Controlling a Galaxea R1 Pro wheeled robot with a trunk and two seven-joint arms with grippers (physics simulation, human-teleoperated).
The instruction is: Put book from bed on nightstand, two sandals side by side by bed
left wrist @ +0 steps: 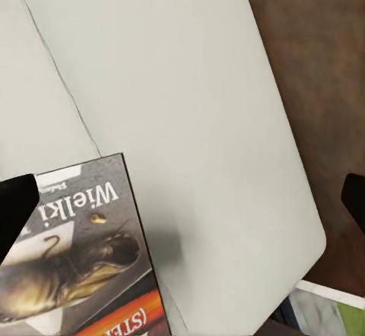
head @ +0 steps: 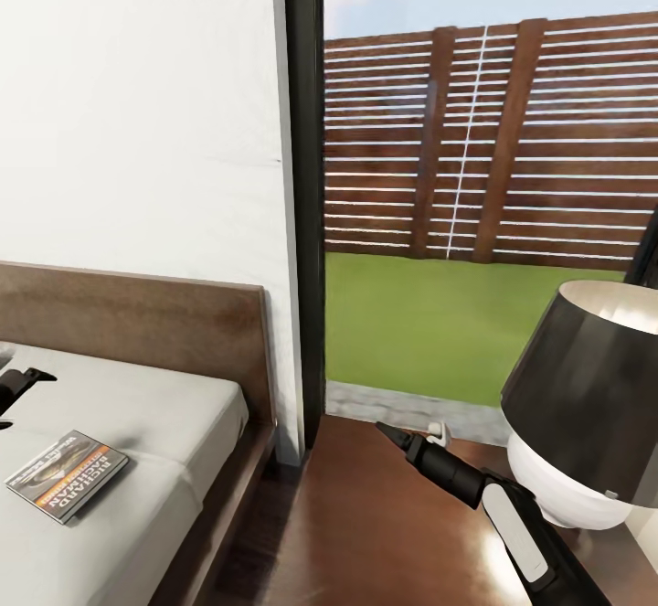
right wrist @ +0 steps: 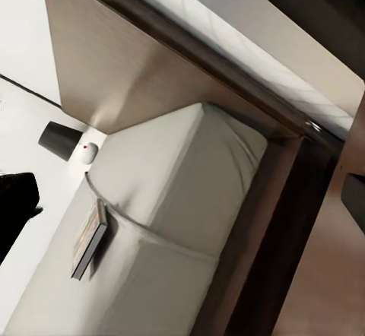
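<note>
The book point(head: 66, 475) lies flat on the bed's grey mattress point(head: 155, 405), near its right side and short of the brown headboard point(head: 137, 318). My left gripper point(head: 11, 398) hovers open just up-left of it, over the mattress. In the left wrist view the book point(left wrist: 76, 264) lies close below the spread fingers point(left wrist: 15, 210), untouched. My right gripper point(head: 411, 437) is open and empty above the dark-brown nightstand point(head: 366, 524). The right wrist view looks back at the bed point(right wrist: 175, 199) and the book point(right wrist: 90, 239). The two sandals are out of view.
A lamp with a black shade point(head: 585, 387) and white base stands on the nightstand's right part, close to my right forearm. A tall black-framed window point(head: 306, 186) shows fence and grass. A second lamp point(right wrist: 67, 141) stands beyond the bed's far side.
</note>
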